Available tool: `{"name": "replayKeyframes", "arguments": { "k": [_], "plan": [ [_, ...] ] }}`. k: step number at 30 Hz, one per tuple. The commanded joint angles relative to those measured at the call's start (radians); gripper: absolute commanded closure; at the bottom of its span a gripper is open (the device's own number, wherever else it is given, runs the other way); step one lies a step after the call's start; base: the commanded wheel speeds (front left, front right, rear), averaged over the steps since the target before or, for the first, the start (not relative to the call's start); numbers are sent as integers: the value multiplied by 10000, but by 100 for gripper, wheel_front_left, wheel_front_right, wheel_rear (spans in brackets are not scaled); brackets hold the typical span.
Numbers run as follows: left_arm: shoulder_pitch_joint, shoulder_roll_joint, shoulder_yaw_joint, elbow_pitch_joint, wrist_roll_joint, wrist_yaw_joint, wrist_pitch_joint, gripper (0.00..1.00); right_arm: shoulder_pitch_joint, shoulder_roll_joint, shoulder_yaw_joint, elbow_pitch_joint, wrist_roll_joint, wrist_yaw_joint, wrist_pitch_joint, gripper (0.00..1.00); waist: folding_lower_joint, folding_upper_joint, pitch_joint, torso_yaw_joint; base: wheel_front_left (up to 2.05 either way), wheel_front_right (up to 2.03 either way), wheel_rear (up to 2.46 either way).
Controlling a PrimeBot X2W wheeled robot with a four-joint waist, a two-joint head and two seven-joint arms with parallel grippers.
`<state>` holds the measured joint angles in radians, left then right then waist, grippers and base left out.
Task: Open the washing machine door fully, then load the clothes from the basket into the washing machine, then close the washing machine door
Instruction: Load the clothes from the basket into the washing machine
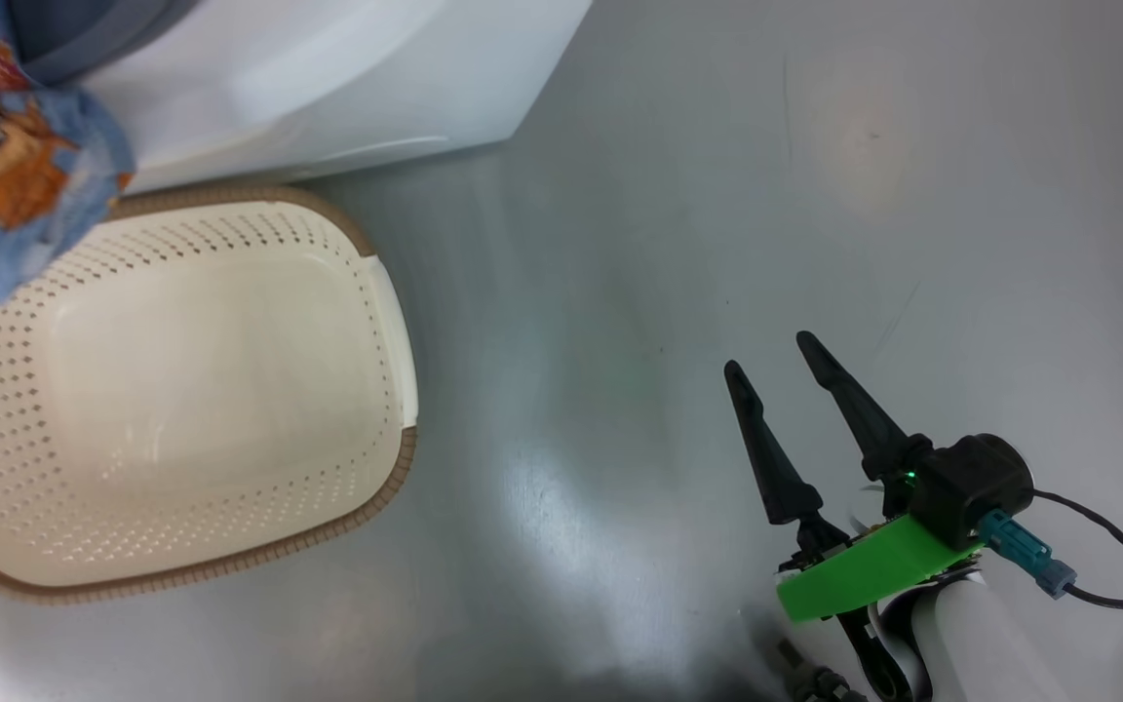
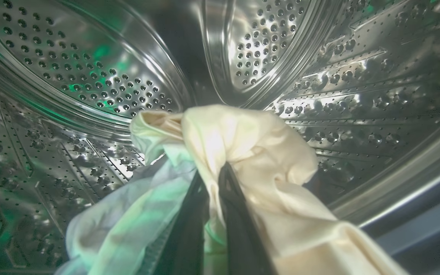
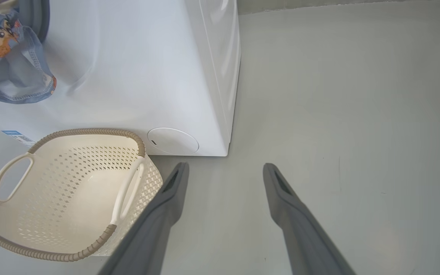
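In the left wrist view my left gripper [image 2: 210, 176] is inside the steel drum [image 2: 90, 76], shut on a cream-yellow garment [image 2: 258, 152] that drapes over its fingers. Pale grey-white fabric [image 2: 120, 221] hangs beside it. A light blue garment with orange cartoon prints [image 1: 16, 166] [image 3: 10, 57] hangs out of the washing machine [image 1: 328, 78] [image 3: 147, 68] opening, over the blue-grey ring. The cream-white basket [image 1: 396, 468] [image 3: 86, 131] stands on the floor against the machine's front with nothing in it. My right gripper [image 1: 768, 355] [image 3: 225, 168] is open over bare floor, right of the basket. The door is out of view.
Grey floor [image 1: 815, 195] stretches to the right of the machine and basket. A round white cover [image 3: 172, 140] and a small blue label [image 3: 15, 135] sit low on the machine's front. A black cable [image 1: 1117, 556] trails from my right wrist.
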<state>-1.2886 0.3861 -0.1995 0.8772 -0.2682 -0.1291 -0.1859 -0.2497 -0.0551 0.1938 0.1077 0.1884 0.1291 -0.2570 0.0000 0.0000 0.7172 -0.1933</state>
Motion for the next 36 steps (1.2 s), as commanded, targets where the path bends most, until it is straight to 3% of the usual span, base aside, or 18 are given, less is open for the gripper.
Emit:
{"name": "replayKeyframes", "arguments": {
  "k": [1,11,19,21,22,36],
  "plan": [
    [-486,582,70,-131,140,4,-223,100,85,47,294,-222,107,16,-48,0,0,0,216,6,0,0,0],
    [-1761,890,-192,-592,923,477,-749,100,115,48,431,-283,194,16,-48,0,0,0,566,-136,0,0,0],
    [-1375,902,-20,-958,961,509,-756,98,52,48,483,-224,263,16,-48,0,0,0,608,-210,0,0,0],
    [-1226,829,29,-869,901,490,-756,55,41,48,485,-199,273,16,-48,0,0,0,579,-193,0,0,0],
    [-1136,757,99,-681,787,482,-757,0,35,48,495,-177,279,16,-48,0,0,0,546,-186,0,0,0],
    [-66,119,465,-369,422,425,-758,0,-114,49,365,23,267,16,-48,0,0,0,-287,183,0,0,0]
  ]
}}
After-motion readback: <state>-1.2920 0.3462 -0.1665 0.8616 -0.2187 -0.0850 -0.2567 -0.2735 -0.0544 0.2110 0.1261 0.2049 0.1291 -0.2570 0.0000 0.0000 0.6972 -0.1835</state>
